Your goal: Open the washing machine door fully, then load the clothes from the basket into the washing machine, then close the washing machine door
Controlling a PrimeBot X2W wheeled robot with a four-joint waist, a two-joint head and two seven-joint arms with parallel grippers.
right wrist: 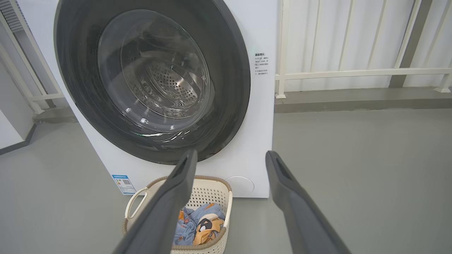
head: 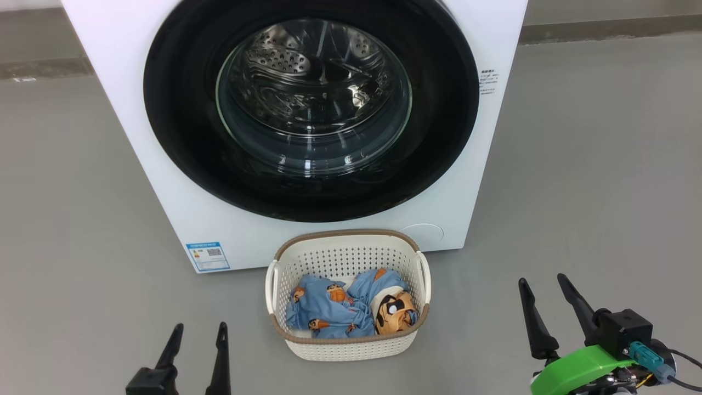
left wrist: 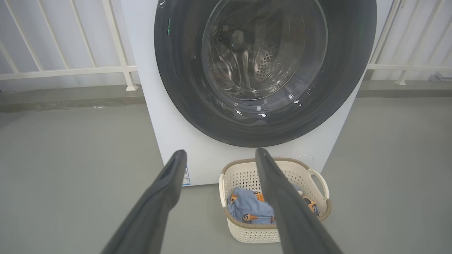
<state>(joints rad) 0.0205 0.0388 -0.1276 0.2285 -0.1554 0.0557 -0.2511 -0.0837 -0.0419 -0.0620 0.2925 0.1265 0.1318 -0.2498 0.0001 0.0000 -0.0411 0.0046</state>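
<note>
The white washing machine (head: 118, 109) stands straight ahead with its round black-rimmed door (head: 181, 137) shut flat against the front. Through the glass I see the steel drum. On the floor in front sits the cream basket (head: 351, 255) holding blue and orange clothes (head: 334, 310). My left gripper (head: 200, 329) is open at the lower left, short of the basket. My right gripper (head: 543, 281) is open at the lower right, off the basket's right side. Both hold nothing. The wrist views show the door (left wrist: 176, 88) (right wrist: 229, 70) and the basket (left wrist: 243, 176) (right wrist: 212, 190) beyond the open fingers.
Grey floor (head: 592, 181) spreads on both sides of the machine. A white railing (right wrist: 353, 74) and a low kerb run behind it. A blue label sticker (head: 208, 256) sits low on the machine's front.
</note>
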